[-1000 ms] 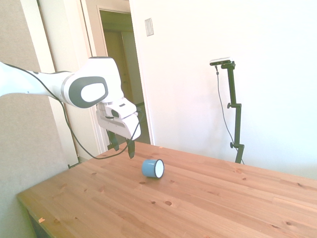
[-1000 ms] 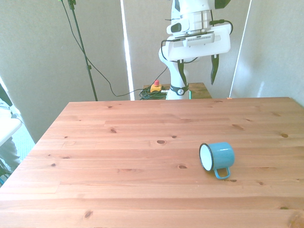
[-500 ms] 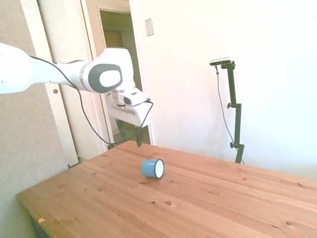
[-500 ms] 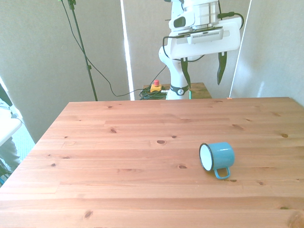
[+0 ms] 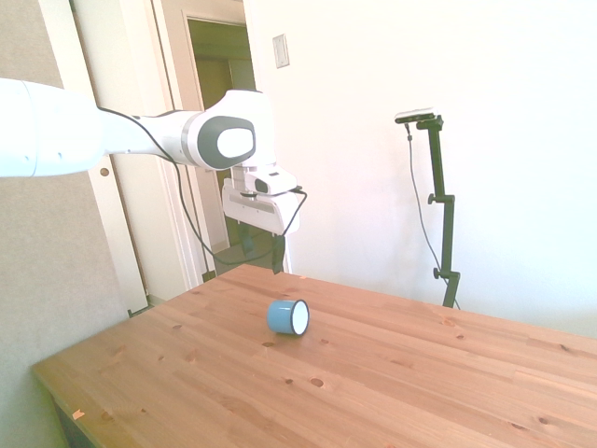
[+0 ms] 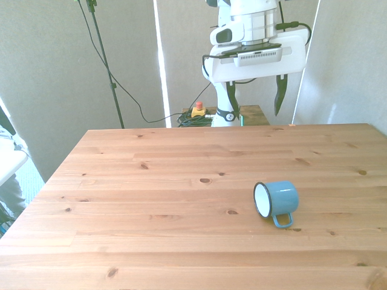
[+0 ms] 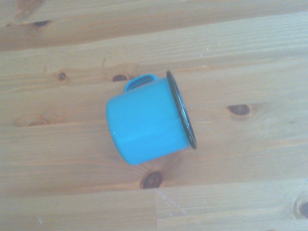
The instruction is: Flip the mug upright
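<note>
The light-blue mug [image 5: 287, 317] lies on its side on the wooden table [image 5: 392, 373]. In the front view the mug [image 6: 277, 199] turns its white inside and dark rim to the front view's left, with its loop handle toward the near edge. My gripper [image 6: 254, 96] hangs high above the table, open and holding nothing, its dark fingers pointing down. In the side view the gripper [image 5: 266, 254] is up and a little to the left of the mug. The wrist view looks straight down on the mug [image 7: 147, 120].
A red button on a yellow box [image 6: 198, 109] and coiled cable sit behind the table's far edge. A doorway [image 5: 224, 140] is behind the arm. A person's sleeve [image 6: 7, 157] shows at the front view's left edge.
The arm has swung to the right in the side view, carrying the open gripper to above the mug. The mug has not moved.
</note>
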Robot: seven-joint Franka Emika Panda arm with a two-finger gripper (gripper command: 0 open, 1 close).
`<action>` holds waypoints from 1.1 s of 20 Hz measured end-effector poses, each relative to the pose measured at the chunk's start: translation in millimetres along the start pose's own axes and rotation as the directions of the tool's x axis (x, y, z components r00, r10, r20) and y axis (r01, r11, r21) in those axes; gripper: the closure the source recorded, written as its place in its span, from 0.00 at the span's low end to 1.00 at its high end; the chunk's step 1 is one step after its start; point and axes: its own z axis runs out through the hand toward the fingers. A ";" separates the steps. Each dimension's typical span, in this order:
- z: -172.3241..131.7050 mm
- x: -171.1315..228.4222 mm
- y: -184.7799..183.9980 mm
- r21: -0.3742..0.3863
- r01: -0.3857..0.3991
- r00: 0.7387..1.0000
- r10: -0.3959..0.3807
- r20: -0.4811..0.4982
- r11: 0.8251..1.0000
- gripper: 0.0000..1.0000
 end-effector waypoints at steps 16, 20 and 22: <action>79.5 54.4 -59.3 -0.111 -0.047 0.997 0.053 0.047 0.993 0.00; 92.4 55.5 -74.2 -0.144 -0.057 0.996 0.066 0.065 0.988 0.00; 106.6 61.7 -81.7 -0.159 -0.060 0.995 0.072 0.072 0.985 0.00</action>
